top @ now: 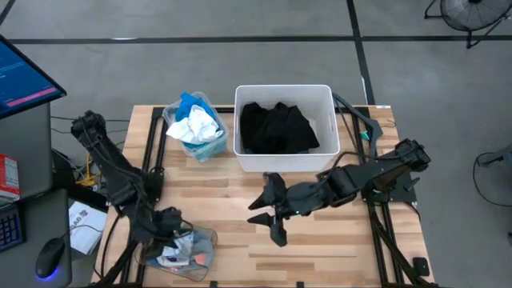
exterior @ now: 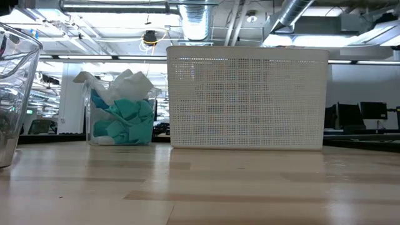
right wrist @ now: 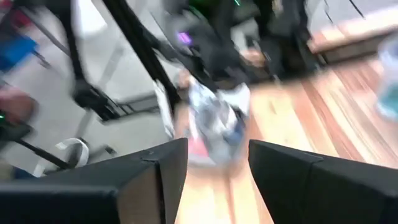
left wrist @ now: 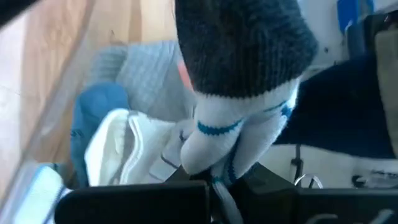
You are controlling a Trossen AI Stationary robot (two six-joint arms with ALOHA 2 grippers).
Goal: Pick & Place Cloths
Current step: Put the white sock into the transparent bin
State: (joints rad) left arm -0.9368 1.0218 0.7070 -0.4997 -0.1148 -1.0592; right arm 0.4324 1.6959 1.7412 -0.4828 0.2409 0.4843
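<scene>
Cloths sit in three places. A black garment [top: 278,128] fills the white tub [top: 283,158] at upper centre of the high view. White, teal and blue cloths [top: 194,124] heap in a clear bin [top: 202,150] just left of the tub. At lower left, socks [top: 178,253] lie in another clear bin [top: 206,248], where the left gripper [top: 170,234] is clenched on a grey-toed white sock with blue stripes [left wrist: 239,118]. The right gripper [top: 268,215] hangs released and empty above the bare table [top: 336,248], below the tub.
</scene>
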